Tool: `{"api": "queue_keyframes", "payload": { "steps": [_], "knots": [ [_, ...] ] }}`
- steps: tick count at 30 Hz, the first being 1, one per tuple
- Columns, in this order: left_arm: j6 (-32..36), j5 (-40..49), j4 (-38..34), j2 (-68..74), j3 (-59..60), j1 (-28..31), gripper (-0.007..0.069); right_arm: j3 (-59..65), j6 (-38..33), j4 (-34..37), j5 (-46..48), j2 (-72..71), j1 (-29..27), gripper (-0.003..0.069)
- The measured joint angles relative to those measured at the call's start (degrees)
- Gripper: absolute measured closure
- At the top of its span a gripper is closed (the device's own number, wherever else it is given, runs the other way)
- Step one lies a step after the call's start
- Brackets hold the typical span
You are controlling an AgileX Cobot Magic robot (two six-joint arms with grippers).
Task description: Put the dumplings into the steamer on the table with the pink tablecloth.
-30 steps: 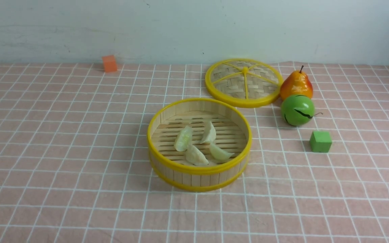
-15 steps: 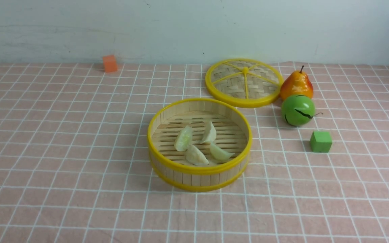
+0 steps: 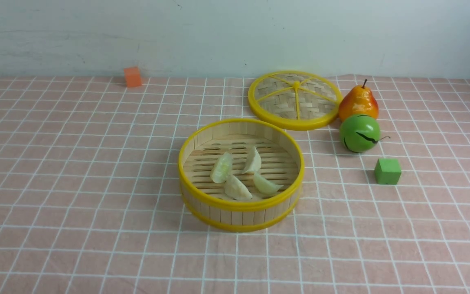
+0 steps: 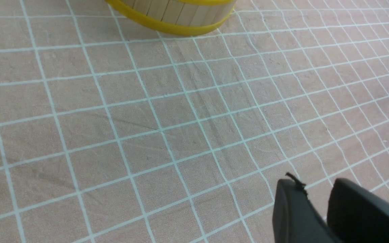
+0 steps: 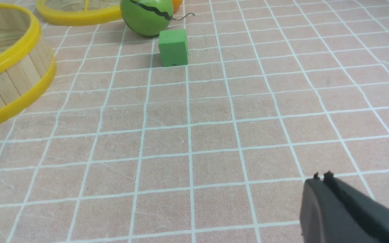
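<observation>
left claw point(image 4: 317, 194) hangs over the pink tablecloth point(image 4: 167, 128), jaws slightly parted; right claw point(image 5: 321, 179) closed, empty.

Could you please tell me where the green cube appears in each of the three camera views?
Front view: green cube, right of the steamer, before the green fruit.
Left wrist view: not in it.
Right wrist view: green cube, upper middle.
Shared landmark: the steamer's yellow-banded wall.

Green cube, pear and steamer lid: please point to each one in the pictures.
green cube point(image 3: 387, 171), front view, its front face
pear point(image 3: 358, 104), front view, its orange belly
steamer lid point(image 3: 284, 98), front view, its woven panel
</observation>
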Motion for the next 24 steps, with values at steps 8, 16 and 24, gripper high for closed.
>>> {"api": "queue_keyframes", "payload": {
  "steps": [8,16,24],
  "knots": [
    [0.0,0.0,0.0,0.0,0.0,0.0,0.0463,0.0,0.0,0.0,0.0,0.0,0.0,0.067],
    [0.0,0.0,0.0,0.0,0.0,0.0,0.0459,0.0,0.1,0.0,0.0,0.0,0.0,0.0662],
    [0.0,-3.0,1.3,-1.8,3.9,0.0,0.0449,0.0,0.1,0.0,0.0,0.0,0.0,0.0657]
  ]
}}
